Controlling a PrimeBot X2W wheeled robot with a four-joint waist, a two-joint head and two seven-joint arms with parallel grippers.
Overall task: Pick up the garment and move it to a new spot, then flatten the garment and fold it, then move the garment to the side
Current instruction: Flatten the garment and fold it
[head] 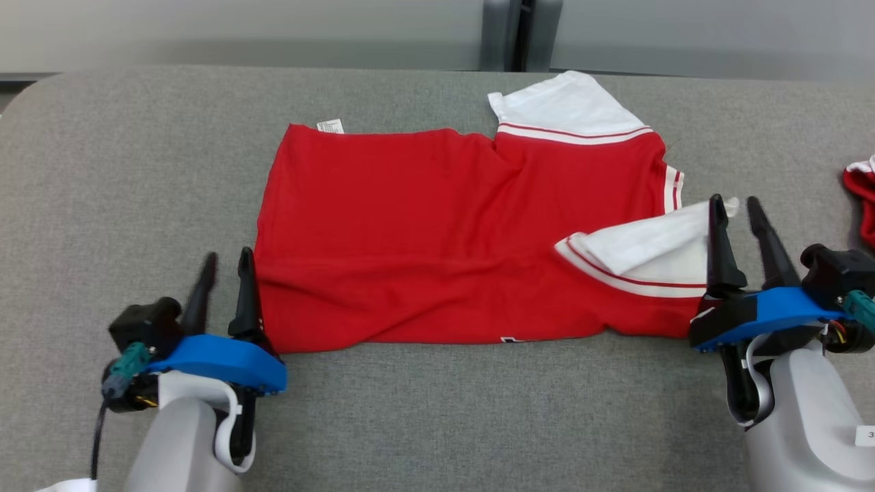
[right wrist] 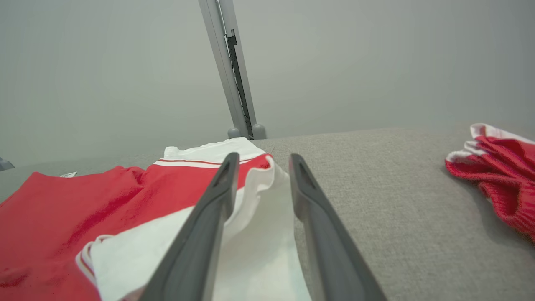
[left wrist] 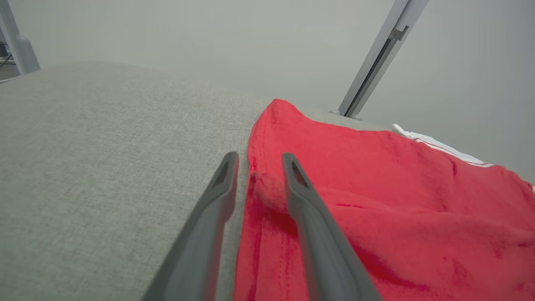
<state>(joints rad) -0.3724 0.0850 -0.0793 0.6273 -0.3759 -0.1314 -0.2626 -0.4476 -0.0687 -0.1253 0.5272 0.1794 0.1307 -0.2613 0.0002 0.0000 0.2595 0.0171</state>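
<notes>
Head view: I read the left tool (head: 227, 254) and right tool (head: 733, 199) both unclamped, the red garment (head: 437, 232) lying on the surface (head: 137, 171) between them; left wrist view: the hem pucker (left wrist: 269, 190) between its fingers (left wrist: 299, 200) may snag on lift; right wrist view: the white sleeve (right wrist: 259, 234) underneath may drag.

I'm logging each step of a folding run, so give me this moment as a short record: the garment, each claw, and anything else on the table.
garment: red shirt lying spread on the grey table, somewhat wrinkled
left claw: jaws parted, a fold of the shirt's left edge between them
right claw: jaws parted, over the near white sleeve
other: red-and-white cloth at the table's right edge
</notes>
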